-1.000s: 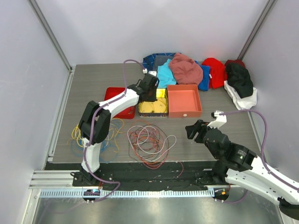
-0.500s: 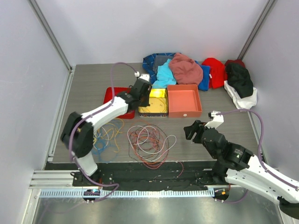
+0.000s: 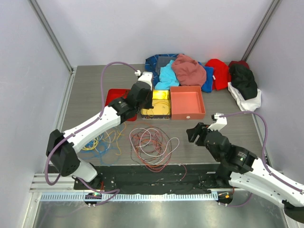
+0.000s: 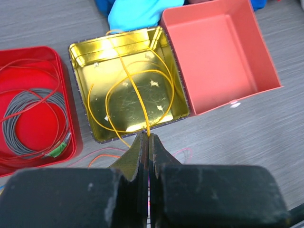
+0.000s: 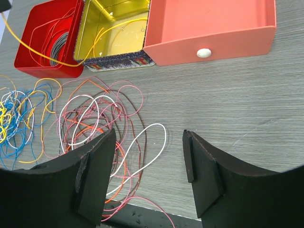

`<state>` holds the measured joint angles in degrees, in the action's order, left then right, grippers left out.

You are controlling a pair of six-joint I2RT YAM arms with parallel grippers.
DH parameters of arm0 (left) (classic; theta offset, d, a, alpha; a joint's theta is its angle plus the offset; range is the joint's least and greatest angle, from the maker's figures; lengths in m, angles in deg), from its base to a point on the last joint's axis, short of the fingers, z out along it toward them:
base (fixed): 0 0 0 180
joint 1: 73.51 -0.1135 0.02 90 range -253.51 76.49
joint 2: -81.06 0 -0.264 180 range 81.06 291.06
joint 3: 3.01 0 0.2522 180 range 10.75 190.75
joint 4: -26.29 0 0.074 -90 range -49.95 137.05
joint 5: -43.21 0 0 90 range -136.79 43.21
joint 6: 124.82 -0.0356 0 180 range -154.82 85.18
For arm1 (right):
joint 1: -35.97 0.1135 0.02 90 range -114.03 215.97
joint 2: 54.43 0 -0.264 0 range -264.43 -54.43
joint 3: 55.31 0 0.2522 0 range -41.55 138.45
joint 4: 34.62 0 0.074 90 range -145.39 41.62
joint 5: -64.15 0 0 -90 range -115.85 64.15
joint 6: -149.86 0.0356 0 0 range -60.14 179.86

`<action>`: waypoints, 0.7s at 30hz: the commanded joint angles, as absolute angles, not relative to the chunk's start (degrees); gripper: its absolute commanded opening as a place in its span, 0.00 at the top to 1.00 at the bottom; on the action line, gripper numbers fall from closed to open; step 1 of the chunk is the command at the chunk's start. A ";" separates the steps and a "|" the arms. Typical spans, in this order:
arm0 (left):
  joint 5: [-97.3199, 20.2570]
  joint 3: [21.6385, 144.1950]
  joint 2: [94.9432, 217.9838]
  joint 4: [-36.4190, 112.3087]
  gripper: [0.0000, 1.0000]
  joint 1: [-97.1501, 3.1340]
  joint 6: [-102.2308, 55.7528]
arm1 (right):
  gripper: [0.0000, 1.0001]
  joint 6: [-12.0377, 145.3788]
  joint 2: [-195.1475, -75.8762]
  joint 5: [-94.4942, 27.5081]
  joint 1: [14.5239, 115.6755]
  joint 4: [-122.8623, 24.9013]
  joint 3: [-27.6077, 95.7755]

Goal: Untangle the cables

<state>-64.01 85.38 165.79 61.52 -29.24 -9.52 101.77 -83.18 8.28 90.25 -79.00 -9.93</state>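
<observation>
The cables lie in two loose tangles on the table: a red, orange, pink and white one point(image 3: 150, 142) in the middle and a blue and yellow one point(image 3: 97, 141) to its left. My left gripper point(image 4: 148, 137) is shut on a yellow cable point(image 4: 137, 90), which runs from its tips up across the gold tin point(image 4: 80, 52) and loops inside it. In the top view the left gripper point(image 3: 134, 100) hangs over the left part of the tin. My right gripper point(image 5: 149, 138) stands open and holds nothing, above bare table to the right of the middle tangle point(image 5: 95, 118).
A red tray point(image 4: 64, 142) left of the tin holds a grey cable coil point(image 4: 28, 118) and a thin red wire. A salmon tray point(image 3: 187, 114) stands right of the tin. A heap of coloured clothes point(image 3: 190, 69) lies along the back.
My left arm has swung out to the left and its gripper has risen higher over the gold tin, still shut on the yellow cable. The right arm has barely moved.
</observation>
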 commanded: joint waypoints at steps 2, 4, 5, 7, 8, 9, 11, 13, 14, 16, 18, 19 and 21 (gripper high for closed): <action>-65.86 86.94 169.47 60.70 1.00 -29.47 -9.42 | 0.34 101.43 -82.29 8.78 90.64 -76.86 -10.00; -65.86 89.22 173.24 61.49 1.00 -29.56 -10.12 | 0.34 101.52 -82.20 8.86 90.64 -76.95 -10.17; -65.78 90.02 174.65 61.84 1.00 -29.82 -10.12 | 0.34 101.43 -81.94 8.95 90.55 -77.12 -10.17; -64.90 91.87 177.73 61.85 1.00 -30.35 -9.60 | 0.34 101.25 -81.77 9.30 90.64 -77.65 -10.09; -64.38 92.39 178.69 61.58 1.00 -31.05 -9.33 | 0.34 101.34 -81.59 9.48 90.64 -77.74 -10.17; -63.07 93.62 180.53 61.32 1.00 -31.58 -8.81 | 0.34 101.17 -81.42 9.74 90.55 -78.00 -10.17; -61.83 94.94 182.21 60.97 1.00 -32.98 -7.66 | 0.34 100.99 -81.15 9.83 90.55 -78.09 -10.17; -60.95 97.05 184.94 60.53 1.00 -33.78 -6.96 | 0.34 100.73 -80.97 10.09 90.55 -78.44 -10.17; -60.77 97.84 185.90 60.44 1.00 -34.30 -6.96 | 0.34 100.73 -80.97 10.10 90.64 -78.53 -10.09; -61.20 100.30 188.53 60.27 1.00 -34.57 -7.48 | 0.34 100.73 -80.97 10.18 90.64 -78.53 -10.17; -61.64 102.84 190.56 60.26 1.00 -34.75 -7.92 | 0.34 100.73 -81.15 10.01 90.64 -78.53 -10.26; -61.99 103.55 192.74 60.00 1.00 -35.10 -8.10 | 0.34 100.81 -81.32 10.09 90.64 -78.36 -10.35; -61.73 106.00 195.04 60.18 1.00 -35.45 -8.10 | 0.34 100.64 -81.85 10.01 90.55 -78.36 -10.17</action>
<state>-61.97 101.01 191.51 61.96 -35.01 -8.05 101.70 -81.44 8.58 90.25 -79.37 -10.39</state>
